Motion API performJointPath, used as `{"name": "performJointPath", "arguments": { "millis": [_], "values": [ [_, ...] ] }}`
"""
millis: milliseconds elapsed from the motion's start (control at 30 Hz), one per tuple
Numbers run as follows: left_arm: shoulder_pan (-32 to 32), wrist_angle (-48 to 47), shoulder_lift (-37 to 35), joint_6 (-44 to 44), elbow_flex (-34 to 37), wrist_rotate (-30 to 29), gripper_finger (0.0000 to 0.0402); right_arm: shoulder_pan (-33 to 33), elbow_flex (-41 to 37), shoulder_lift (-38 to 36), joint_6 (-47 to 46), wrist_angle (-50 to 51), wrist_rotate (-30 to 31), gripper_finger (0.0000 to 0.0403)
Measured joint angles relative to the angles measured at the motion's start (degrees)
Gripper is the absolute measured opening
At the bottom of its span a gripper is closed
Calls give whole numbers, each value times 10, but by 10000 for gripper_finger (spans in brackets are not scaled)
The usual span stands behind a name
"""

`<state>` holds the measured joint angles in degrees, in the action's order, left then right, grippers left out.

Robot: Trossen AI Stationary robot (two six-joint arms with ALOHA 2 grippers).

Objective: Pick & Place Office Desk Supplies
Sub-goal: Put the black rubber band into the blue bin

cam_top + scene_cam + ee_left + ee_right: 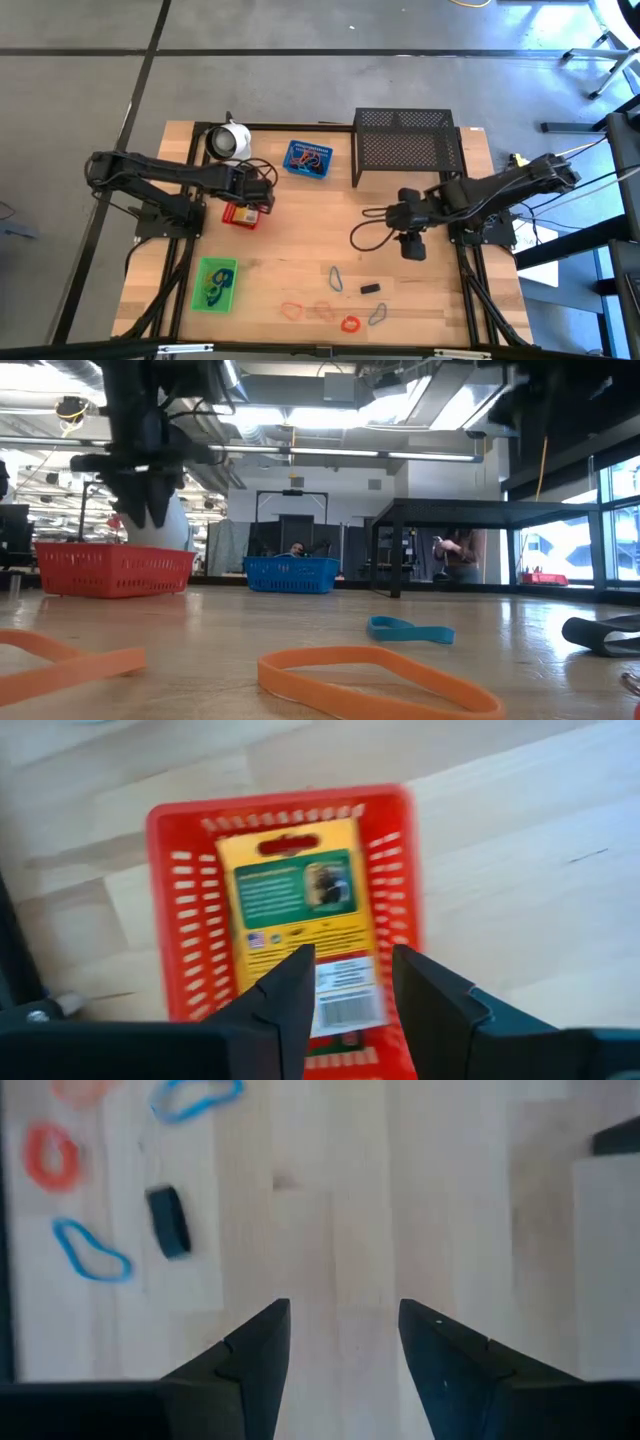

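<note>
A yellow box [300, 910] lies flat inside the red tray [395, 870], which stands on the table's left half. My left gripper [350, 990] hangs open just above the box, fingers pointing down, and touches nothing; the low view shows it [150, 510] over the red tray [113, 570]. My right gripper [345, 1350] stands open over bare wood on the right half [412, 250]. Coloured band loops lie flat near the front edge: blue [336, 278], black [370, 288], orange [292, 310] and red [349, 323]. The blue tray [307, 159] and the green tray [215, 283] each hold small things.
A big black mesh rack [405, 145] stands at the far right of the table, close behind my right arm. A white round cup [230, 140] lies at the far left. Bare wood stretches between the red tray and the band loops.
</note>
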<state>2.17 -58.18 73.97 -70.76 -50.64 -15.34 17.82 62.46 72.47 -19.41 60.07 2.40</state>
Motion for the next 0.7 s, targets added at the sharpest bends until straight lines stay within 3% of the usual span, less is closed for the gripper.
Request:
{"name": "performJointPath", "arguments": {
  "millis": [400, 700],
  "values": [
    [-81, 122, 0, -15, -114, -68, 109, 40, -187, 0, 234, -314, -83, 190],
    [-145, 295, 4, -1, -119, -111, 118, 107, -286, 0, 250, -559, -102, 190]
  ]
}}
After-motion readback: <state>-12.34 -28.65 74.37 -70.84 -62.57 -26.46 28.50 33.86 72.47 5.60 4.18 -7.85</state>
